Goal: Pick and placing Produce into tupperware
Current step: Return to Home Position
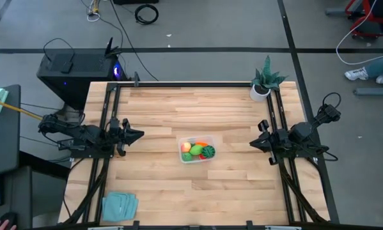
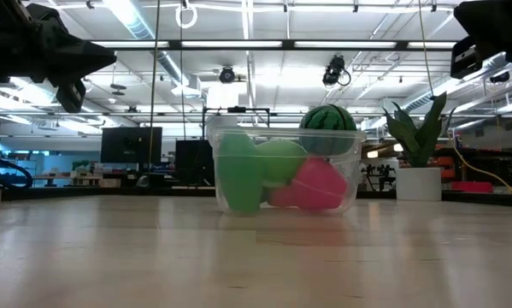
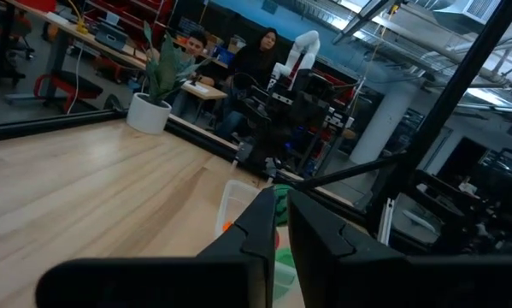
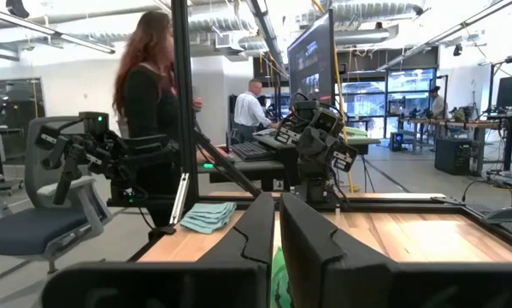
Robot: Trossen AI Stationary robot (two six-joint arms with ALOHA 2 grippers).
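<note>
Toy fruit (image 1: 199, 151) is seen in the tub (image 1: 182, 158) mid-frame; left pincer (image 1: 135, 135) and right pincer (image 1: 255, 143) appear clenched, empty.

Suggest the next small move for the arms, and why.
Probably just park both arms at home: the left gripper and right gripper hang empty at opposite edges of the table, apart from the tupperware, which holds the produce; none lies loose.
</note>
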